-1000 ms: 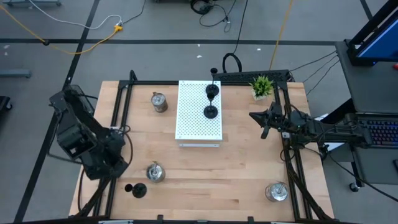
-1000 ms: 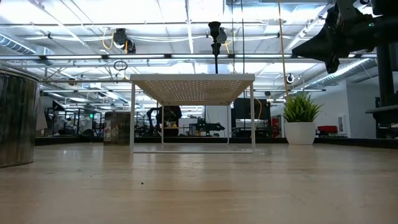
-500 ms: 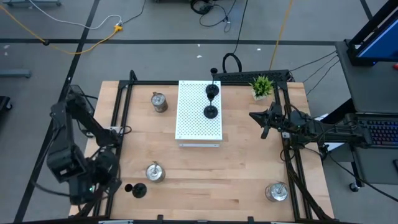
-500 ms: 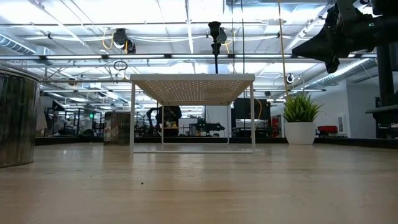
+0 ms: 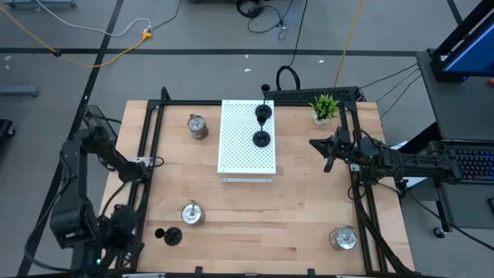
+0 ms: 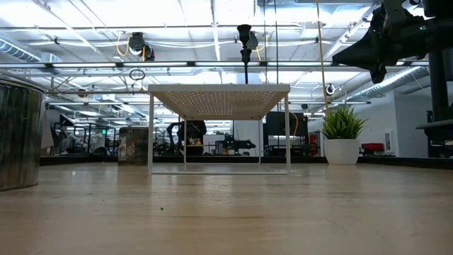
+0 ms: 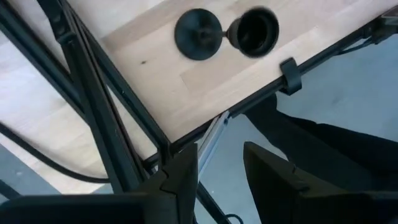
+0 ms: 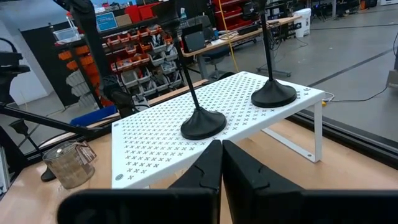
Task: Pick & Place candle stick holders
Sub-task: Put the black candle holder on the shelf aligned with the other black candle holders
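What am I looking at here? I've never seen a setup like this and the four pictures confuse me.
It is a robot with two dark arms at a wooden table. One picture looks straight down, one looks level across the tabletop, and two come from cameras on the arms' wrists. On the white perforated board stand two black candle stick holders. A third black holder stands near the table's front left corner, and three silver holders stand around the table, beside a small green plant. The left gripper is open past the table's edge; the right gripper is shut. Neither holds anything.
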`<state>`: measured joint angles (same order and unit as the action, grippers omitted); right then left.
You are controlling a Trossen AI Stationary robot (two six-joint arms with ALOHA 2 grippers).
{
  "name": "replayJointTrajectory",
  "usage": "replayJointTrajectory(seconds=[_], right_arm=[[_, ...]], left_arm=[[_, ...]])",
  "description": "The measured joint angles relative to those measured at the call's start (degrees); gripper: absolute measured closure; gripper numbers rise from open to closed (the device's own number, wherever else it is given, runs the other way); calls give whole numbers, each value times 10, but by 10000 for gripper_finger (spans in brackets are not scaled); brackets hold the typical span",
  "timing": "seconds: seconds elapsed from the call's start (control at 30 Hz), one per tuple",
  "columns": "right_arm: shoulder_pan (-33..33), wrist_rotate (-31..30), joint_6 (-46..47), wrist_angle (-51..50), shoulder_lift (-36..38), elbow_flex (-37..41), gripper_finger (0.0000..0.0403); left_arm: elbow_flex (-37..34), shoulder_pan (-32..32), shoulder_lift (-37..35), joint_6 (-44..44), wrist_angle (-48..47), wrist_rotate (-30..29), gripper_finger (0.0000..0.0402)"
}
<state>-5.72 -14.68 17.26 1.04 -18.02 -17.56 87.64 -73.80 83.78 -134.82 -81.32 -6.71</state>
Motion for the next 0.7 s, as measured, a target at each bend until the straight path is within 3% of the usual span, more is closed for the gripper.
replayJointTrajectory(seconds=[0.2,0.7], right_arm=[[0,0,2,0,0,0,398],[0,0,3,0,0,0,399]], left_arm=[[0,-16,36,9,17,-58,268],[0,16,92,95,48,-103,268]])
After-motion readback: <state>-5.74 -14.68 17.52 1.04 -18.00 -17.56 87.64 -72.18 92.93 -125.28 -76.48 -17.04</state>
